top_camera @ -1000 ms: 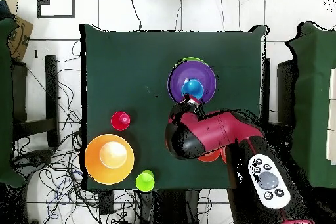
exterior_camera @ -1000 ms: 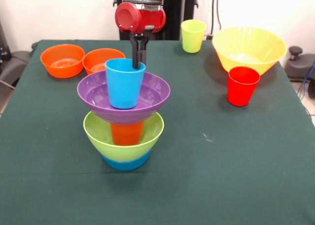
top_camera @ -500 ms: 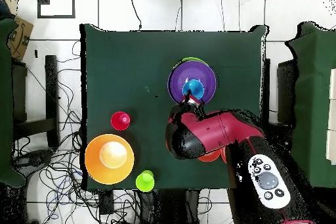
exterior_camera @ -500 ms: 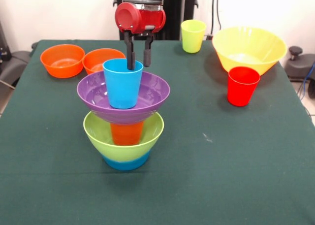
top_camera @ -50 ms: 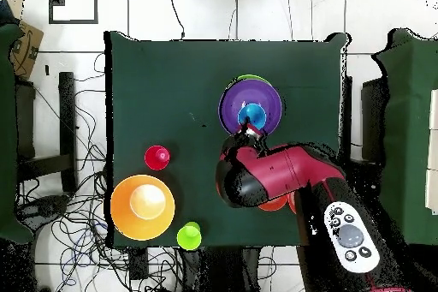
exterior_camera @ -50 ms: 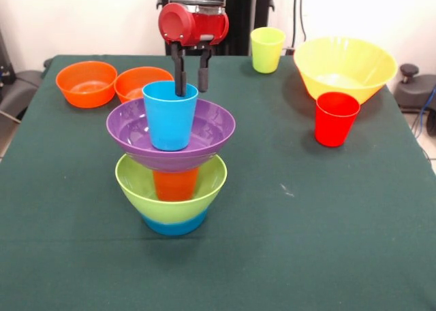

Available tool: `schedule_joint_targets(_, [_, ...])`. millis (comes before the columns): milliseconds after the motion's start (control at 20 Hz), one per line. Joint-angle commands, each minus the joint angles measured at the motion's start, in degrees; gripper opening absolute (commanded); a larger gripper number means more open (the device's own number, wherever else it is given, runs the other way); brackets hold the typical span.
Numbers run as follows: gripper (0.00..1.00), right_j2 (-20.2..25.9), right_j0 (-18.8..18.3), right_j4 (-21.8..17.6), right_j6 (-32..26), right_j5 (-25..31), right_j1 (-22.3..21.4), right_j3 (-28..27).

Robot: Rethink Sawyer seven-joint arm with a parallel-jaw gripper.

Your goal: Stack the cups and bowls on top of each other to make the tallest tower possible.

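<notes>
Mostly hidden, orange cup [exterior_camera @ -50 ms: 175, 184] inside green bowl [exterior_camera @ -50 ms: 171, 183]

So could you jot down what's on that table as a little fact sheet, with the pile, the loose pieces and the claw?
Tower, bottom up: small blue plastic bowl, lime green bowl, orange cup, wide purple bowl, light blue cup
Gripper: open, astride the light blue cup's far rim
Loose cups: red cup, yellow-green cup
Loose bowls: large yellow bowl, two small orange bowls

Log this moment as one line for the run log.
gripper: open, above blue cup's far rim | tower: blue cup on top, in purple bowl | loose: red cup, yellow bowl
</notes>
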Motion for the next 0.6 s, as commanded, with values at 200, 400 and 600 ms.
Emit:
schedule_joint_targets(200, [1.00, 2.92, -0.97, 1.22, 1.17, 4.04, -5.99, 3.72])
schedule_joint_targets(400, [1.00, 3.61, -1.44, 2.49, 0.75, 5.11, -8.34, 5.32])
schedule_joint_targets(600, [1.00, 4.17, -1.65, 3.74, 0.35, 6.18, -10.36, 6.55])
